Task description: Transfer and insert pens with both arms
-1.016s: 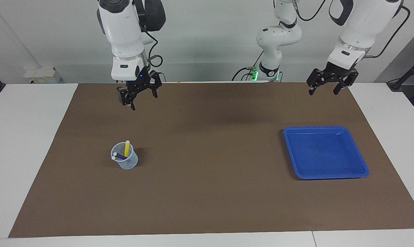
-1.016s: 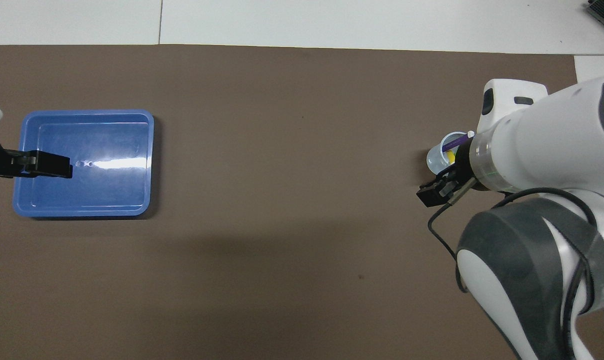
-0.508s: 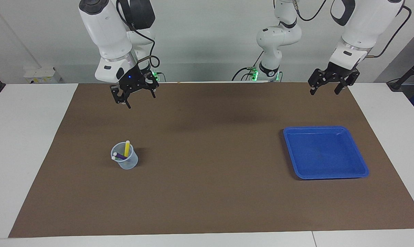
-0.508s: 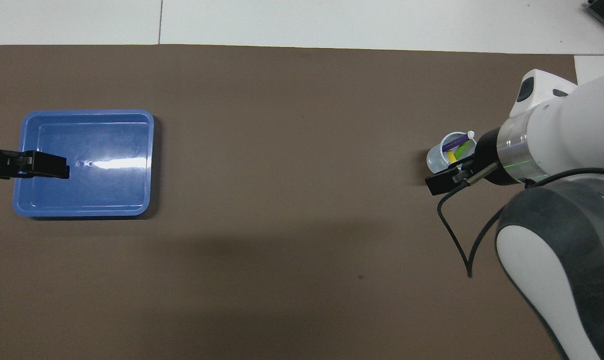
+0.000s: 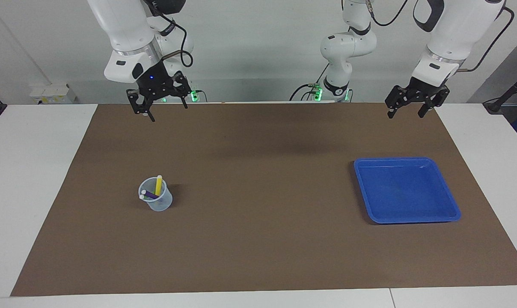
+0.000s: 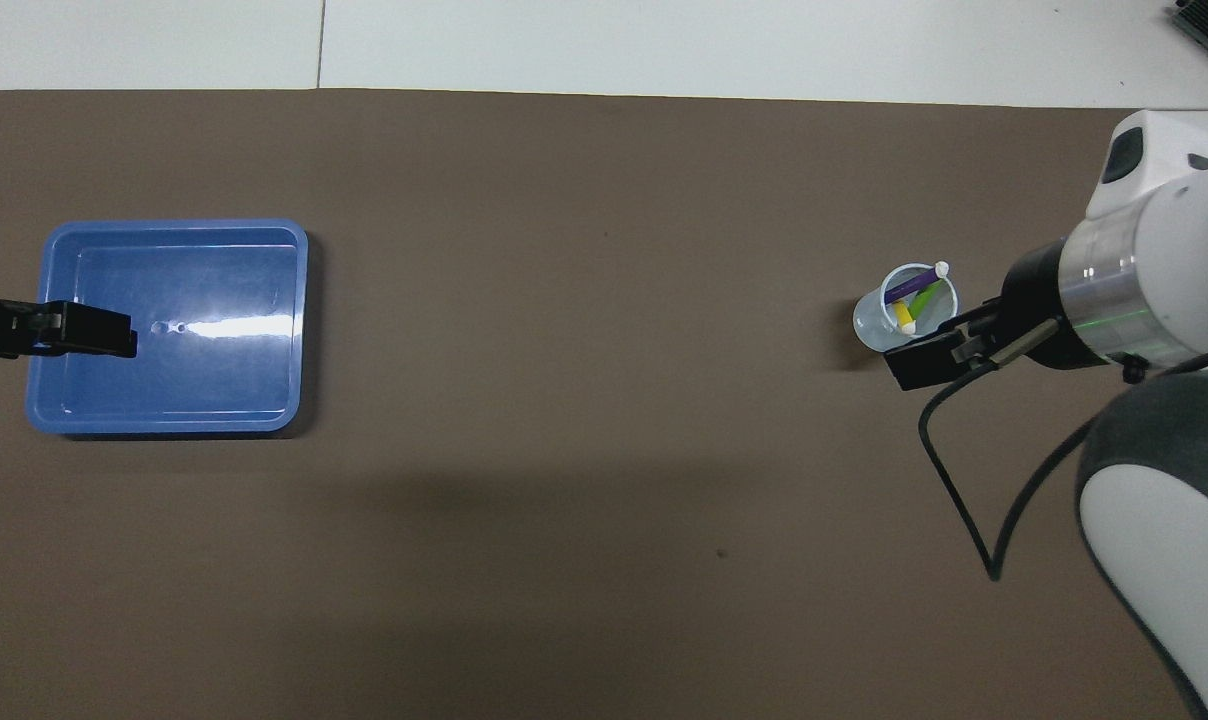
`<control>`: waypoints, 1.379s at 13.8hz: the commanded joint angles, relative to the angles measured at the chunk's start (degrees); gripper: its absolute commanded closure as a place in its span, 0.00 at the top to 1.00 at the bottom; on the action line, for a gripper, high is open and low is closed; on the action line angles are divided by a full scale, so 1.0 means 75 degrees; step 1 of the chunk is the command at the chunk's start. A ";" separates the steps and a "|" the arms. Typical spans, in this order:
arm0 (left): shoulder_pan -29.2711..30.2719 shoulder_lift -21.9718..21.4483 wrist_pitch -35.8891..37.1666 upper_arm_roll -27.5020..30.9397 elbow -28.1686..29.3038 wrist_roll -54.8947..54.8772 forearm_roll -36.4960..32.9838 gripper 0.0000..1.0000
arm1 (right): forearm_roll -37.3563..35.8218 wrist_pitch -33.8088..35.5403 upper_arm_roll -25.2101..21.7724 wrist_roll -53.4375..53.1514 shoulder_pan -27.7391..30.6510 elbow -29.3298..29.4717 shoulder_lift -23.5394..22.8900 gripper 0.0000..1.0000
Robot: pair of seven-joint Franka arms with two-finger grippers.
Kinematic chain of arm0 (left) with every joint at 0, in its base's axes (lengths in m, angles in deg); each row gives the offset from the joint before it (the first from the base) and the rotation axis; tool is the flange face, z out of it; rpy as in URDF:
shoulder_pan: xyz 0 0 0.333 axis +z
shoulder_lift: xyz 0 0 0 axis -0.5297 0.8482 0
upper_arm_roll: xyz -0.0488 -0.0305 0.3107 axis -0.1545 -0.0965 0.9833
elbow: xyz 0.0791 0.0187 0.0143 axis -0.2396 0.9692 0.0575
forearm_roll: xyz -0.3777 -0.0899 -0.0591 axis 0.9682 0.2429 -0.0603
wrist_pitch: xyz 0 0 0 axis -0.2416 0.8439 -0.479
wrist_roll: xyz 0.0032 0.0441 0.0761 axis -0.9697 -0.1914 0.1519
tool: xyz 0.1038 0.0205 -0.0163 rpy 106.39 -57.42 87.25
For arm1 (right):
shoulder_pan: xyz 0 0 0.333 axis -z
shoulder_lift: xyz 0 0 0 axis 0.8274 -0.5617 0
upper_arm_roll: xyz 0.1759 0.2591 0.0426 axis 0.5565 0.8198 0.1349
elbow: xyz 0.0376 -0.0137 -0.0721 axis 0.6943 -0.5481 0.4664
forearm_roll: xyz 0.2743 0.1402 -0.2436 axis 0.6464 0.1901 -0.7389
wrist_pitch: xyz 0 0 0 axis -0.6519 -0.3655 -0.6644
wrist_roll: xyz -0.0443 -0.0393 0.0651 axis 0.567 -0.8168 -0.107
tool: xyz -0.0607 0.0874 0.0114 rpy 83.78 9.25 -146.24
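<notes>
Both arms hang up in the air at the robots' end of the surface. The right tool is over the edge of the brown mat, toward the right arm's end. Its two fingers stand apart and it holds nothing. The left tool is over the mat's edge toward the left arm's end. Its fingers are apart too, and it holds nothing.

Farther out from the robots, a small clear cup stands upright on the mat, toward the right arm's end. All three pens are inside it. The yellow pen sticks up the tallest, and its pale tip pokes above the rim. The purple pen leans across the inside of the cup with its white end near the rim. The green pen lies beside the purple one in the view from above; from the facing side you can hardly see it.

About as far from the robots as the cup, but toward the left arm's end and well apart from it, a blue tray sits flat on the mat. No pens are in it. In the view from above, the left tool covers one side of the tray, but it is up high and does not touch it.
</notes>
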 commanded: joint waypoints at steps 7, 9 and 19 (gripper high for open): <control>-0.0017 -0.0164 0.0103 0.0102 0.0093 0.0061 0.0038 1.00 | -0.0016 0.0549 0.0061 -0.0199 0.0015 0.0775 -0.0310 1.00; -0.0029 -0.0164 0.0092 0.0102 0.0093 0.0061 0.0026 1.00 | -0.0029 0.0959 0.0061 -0.0316 0.0096 0.1196 -0.0497 1.00; -0.0017 -0.0164 0.0092 0.0102 0.0093 0.0061 0.0026 1.00 | -0.0262 0.0621 0.0038 -0.0422 0.0015 0.0940 -0.0451 1.00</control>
